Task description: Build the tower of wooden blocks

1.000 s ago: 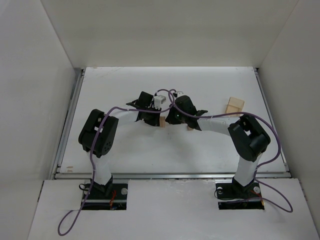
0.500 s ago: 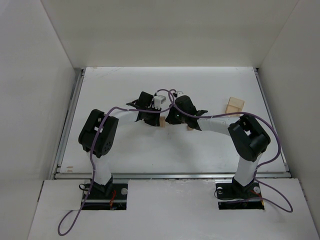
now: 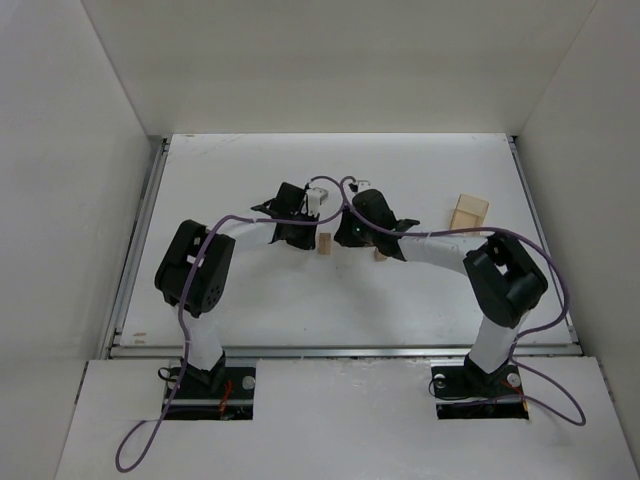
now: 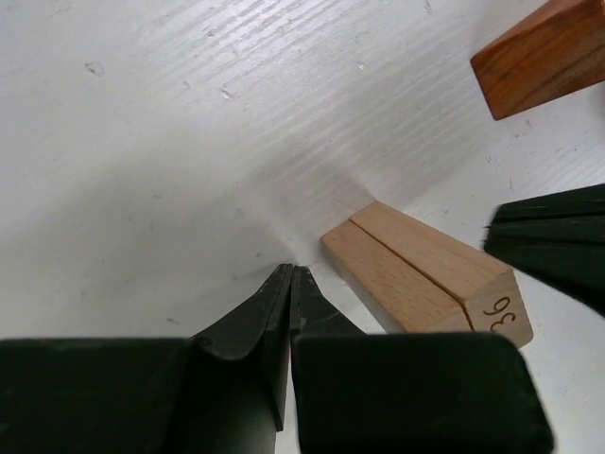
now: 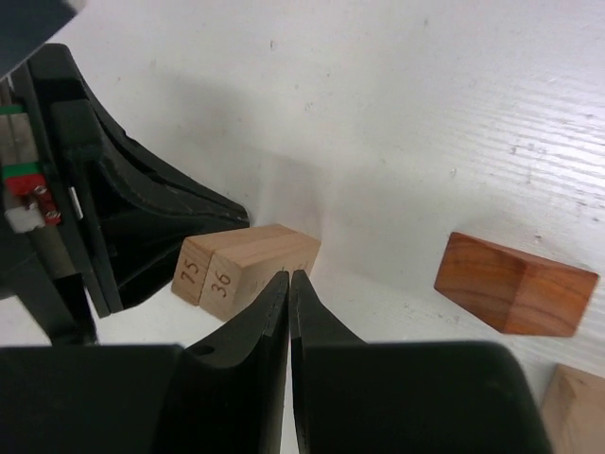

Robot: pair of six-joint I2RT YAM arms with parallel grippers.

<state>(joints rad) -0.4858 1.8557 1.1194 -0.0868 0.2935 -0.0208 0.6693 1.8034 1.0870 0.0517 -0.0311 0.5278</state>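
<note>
Though the top view shows only a tan sliver, the wrist cameras show the pale tan post (image 5: pixel 248 265) as two slim blocks side by side on the table (image 5: pixel 425 85), between both grippers. The "75" is readable only from the right wrist. The reddish-brown roof piece (image 5: pixel 515 284) sits nearby, cropped in the left wrist view. The left gripper (image 4: pixel 291 274) and right gripper (image 5: pixel 288 276) are both pinched together, empty.

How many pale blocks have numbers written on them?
2: post 75 and post 36 sit pressed side by side between the left gripper and right gripper. A pale piece at the right wrist view's corner is cut off, so any number is hidden.
</note>
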